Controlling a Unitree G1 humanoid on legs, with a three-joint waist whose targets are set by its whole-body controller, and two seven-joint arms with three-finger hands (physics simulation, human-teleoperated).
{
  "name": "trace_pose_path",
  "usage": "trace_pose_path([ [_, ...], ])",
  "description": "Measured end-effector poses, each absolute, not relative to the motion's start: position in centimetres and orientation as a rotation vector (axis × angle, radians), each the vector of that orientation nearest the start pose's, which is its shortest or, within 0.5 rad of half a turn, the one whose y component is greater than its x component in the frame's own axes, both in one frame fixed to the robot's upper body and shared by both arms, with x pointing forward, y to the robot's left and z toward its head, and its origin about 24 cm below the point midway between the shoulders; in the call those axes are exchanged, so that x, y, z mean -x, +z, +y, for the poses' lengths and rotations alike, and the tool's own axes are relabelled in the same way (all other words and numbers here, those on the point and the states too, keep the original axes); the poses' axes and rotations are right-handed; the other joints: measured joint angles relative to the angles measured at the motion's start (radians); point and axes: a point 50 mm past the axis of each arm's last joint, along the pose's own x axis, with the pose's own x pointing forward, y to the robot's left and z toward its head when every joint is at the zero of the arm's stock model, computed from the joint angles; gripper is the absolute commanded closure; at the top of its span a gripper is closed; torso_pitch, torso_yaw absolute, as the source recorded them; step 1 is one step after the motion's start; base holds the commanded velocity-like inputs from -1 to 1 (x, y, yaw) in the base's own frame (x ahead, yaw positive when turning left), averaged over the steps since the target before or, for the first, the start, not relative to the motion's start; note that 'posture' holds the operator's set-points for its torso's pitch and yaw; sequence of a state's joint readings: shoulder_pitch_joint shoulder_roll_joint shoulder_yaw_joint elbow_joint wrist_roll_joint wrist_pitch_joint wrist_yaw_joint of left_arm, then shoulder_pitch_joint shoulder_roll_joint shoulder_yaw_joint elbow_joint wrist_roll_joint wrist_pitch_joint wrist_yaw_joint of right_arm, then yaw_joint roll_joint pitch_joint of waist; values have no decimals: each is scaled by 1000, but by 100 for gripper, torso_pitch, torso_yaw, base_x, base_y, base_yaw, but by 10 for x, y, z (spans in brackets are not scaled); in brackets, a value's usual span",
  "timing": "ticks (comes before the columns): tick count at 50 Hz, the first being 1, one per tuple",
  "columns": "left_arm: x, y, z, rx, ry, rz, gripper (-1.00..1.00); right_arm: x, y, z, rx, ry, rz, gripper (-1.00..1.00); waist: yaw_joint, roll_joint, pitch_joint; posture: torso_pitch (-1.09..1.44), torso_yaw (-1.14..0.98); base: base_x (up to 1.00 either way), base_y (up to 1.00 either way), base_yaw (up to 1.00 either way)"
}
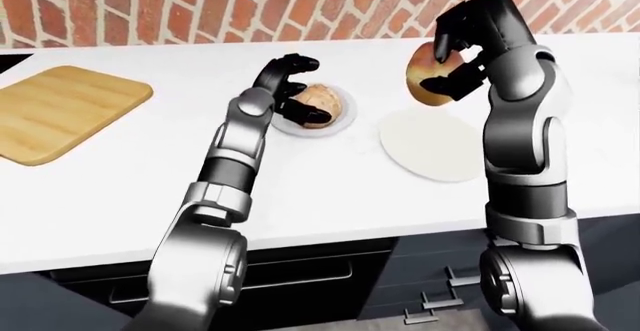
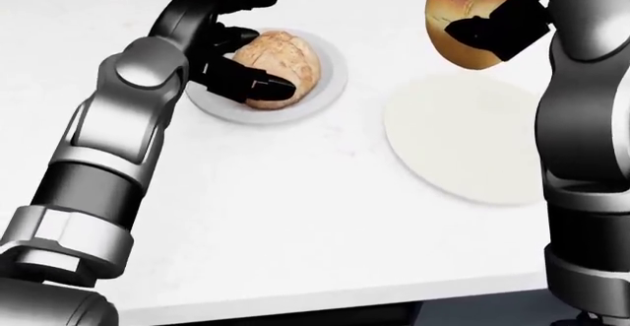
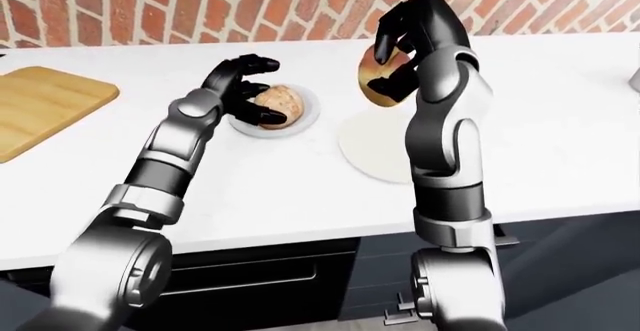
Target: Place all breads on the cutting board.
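Observation:
A round brown bread roll (image 2: 281, 66) lies on a small white plate (image 2: 330, 89) on the white counter. My left hand (image 2: 228, 41) stands about the roll's left side with open fingers touching it. My right hand (image 1: 462, 50) is shut on a second, golden bread (image 1: 428, 76) and holds it in the air above a larger white plate (image 1: 435, 145). The wooden cutting board (image 1: 60, 110) lies far left on the counter in the left-eye view, with nothing on it.
A red brick wall (image 1: 200, 5) runs along the top of the eye views behind the counter. Dark cabinet drawers and an oven front (image 1: 300, 278) sit below the counter edge. White counter surface (image 1: 130, 188) lies between the board and the plates.

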State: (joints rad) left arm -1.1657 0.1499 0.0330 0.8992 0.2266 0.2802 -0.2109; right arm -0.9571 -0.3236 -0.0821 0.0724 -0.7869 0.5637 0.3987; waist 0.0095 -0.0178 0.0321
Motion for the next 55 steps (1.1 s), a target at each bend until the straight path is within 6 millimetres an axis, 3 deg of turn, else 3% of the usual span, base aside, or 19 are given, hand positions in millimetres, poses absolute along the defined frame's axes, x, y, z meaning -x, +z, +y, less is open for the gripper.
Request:
trace_pose_path([
  [13, -420, 197, 105, -445, -249, 34, -32, -353, 288, -188, 870, -208, -177, 100, 0, 1, -4, 0, 0, 0, 0, 0],
  [18, -421, 196, 104, -454, -243, 28, 4, -354, 288, -187, 868, -209, -180, 100, 1, 1, -7, 0, 0, 0, 0, 0],
  [31, -422, 196, 103, -464, -242, 19, 16, -355, 289, -185, 868, -206, -186, 100, 0, 1, -7, 0, 0, 0, 0, 0],
  [33, -422, 195, 103, -464, -239, 19, 22, -355, 290, -186, 868, -206, -187, 100, 0, 1, -6, 0, 0, 0, 0, 0],
  [36, -423, 196, 104, -457, -233, 24, 47, -354, 291, -186, 865, -210, -190, 100, -1, 1, -5, 0, 0, 0, 0, 0],
  [46, -429, 199, 115, -335, -185, 82, 51, -356, 283, -184, 862, -204, -176, 100, -1, 0, 5, 0, 0, 0, 0, 0],
  [50, -432, 216, 121, -270, -156, 76, 51, -357, 282, -184, 858, -207, -177, 100, -2, -2, 10, 0, 0, 0, 0, 0],
  [55, -433, 258, 128, -201, -125, 2, 52, -361, 283, -186, 828, -209, -164, 100, -4, 2, 10, 0, 0, 0, 0, 0],
])
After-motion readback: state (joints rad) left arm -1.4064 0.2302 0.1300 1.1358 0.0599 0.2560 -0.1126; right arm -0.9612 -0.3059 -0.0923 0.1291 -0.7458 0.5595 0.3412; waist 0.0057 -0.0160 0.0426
